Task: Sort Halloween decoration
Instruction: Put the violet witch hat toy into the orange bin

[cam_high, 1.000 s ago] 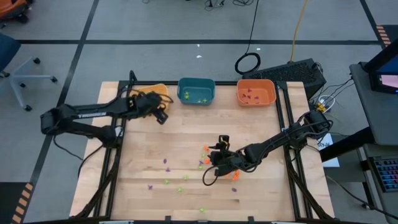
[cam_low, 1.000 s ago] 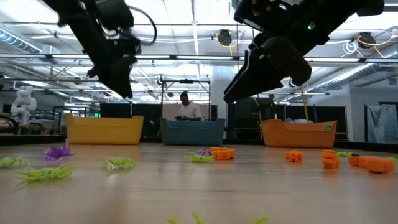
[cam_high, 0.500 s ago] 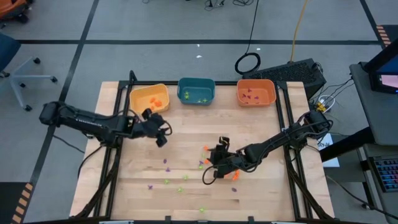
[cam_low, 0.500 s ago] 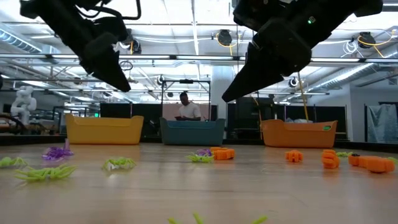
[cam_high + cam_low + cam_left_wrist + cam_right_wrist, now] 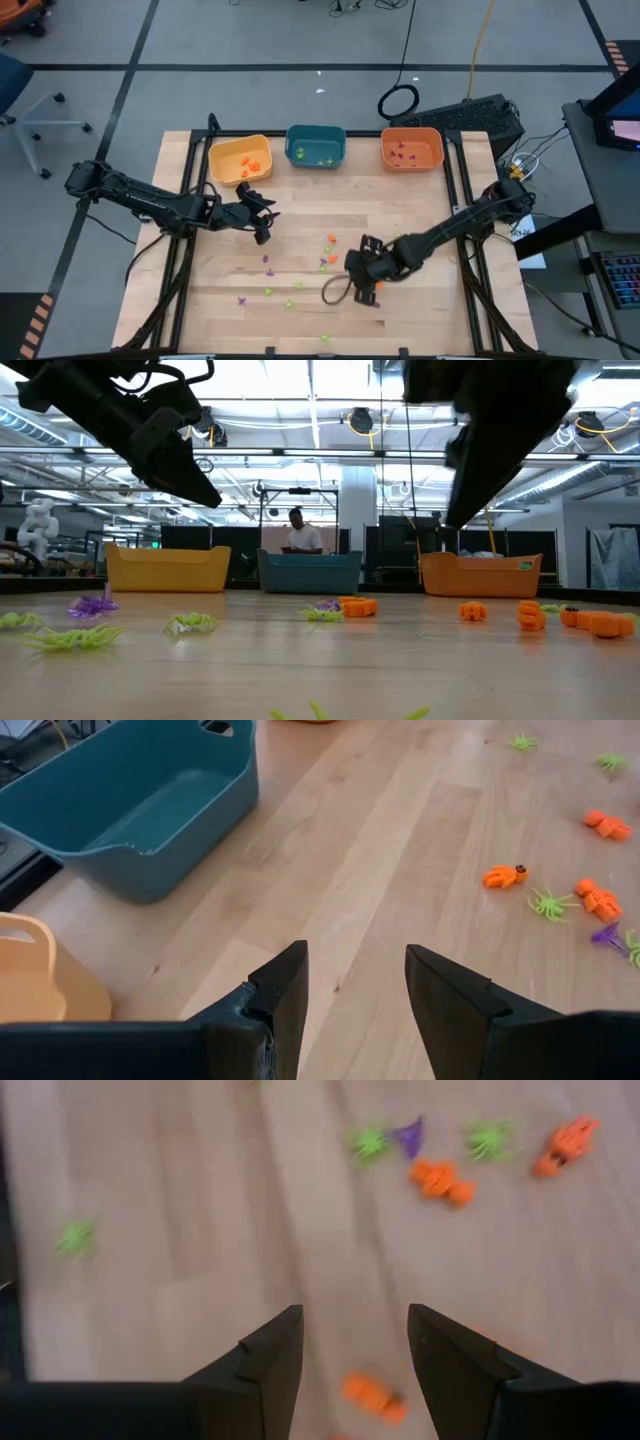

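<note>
Tiny orange, light-green and purple Halloween trinkets (image 5: 330, 240) lie scattered on the wooden table (image 5: 420, 320), most of them around its middle and near part. My left gripper (image 5: 263, 228) hovers open and empty over bare wood, just near of the yellow bin (image 5: 240, 158); its wrist view shows an orange trinket (image 5: 505, 875) and a green spider (image 5: 546, 904) farther off. My right gripper (image 5: 356, 263) hangs open and empty above the middle of the table, pointing steeply down; below it lie an orange trinket (image 5: 372, 1396) and several others (image 5: 443, 1181).
Three bins stand in a row along the far edge: yellow, teal (image 5: 315, 147) and orange (image 5: 411, 149), each with a few trinkets inside. A loose cable loop (image 5: 335, 291) hangs by my right gripper. Black frame rails run along the table's left and right sides.
My left gripper has swung from over the yellow bin toward the table's middle and near side, sinking a little and turning. My right gripper has rolled and tipped steeply downward, shifting slightly toward the near edge. Both stay open; no trinket has moved.
</note>
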Tool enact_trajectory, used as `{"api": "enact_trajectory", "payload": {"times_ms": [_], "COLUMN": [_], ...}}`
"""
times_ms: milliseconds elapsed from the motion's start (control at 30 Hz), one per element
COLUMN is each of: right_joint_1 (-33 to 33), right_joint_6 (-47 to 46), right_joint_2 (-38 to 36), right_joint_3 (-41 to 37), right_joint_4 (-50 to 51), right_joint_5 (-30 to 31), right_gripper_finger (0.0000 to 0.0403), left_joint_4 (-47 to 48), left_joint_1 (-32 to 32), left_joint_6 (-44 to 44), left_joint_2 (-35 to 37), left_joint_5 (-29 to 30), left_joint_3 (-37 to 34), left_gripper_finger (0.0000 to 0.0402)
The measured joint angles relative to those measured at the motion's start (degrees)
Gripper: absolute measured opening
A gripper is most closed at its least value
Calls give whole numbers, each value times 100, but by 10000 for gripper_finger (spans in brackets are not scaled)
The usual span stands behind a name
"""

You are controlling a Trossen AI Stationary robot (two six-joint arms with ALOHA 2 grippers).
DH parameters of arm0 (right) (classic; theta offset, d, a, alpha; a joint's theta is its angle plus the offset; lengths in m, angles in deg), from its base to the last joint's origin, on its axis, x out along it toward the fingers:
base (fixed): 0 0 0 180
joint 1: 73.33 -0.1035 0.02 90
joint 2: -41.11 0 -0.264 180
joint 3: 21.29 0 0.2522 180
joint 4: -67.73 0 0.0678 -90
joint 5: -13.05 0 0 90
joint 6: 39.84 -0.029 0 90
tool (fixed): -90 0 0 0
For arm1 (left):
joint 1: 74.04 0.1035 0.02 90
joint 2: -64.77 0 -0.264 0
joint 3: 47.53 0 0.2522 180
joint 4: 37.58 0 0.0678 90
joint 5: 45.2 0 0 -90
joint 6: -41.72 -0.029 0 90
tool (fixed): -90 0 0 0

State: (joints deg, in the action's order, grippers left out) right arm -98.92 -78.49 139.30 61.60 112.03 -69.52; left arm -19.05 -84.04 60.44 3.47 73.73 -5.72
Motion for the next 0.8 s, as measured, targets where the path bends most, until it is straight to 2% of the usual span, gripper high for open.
{"api": "enact_trajectory", "payload": {"times_ms": [200, 467, 800], "right_joint_1": [-594, -1164, -1687], "right_joint_6": [-359, -1537, -1986], "right_joint_2": [0, 88, 560], "right_joint_3": [575, 605, 603], "right_joint_4": [488, 917, 955], "right_joint_5": [38, 142, 293], "right_gripper_finger": [166, 166, 173], "left_joint_4": [-17, 7, -591], "left_joint_1": [-74, -481, -706], "left_joint_6": [313, 970, 1092], "left_joint_2": [-32, -469, -1024], "left_joint_5": [-2, -20, -13], "left_joint_3": [-32, -129, -129], "left_gripper_finger": [166, 166, 166]}}
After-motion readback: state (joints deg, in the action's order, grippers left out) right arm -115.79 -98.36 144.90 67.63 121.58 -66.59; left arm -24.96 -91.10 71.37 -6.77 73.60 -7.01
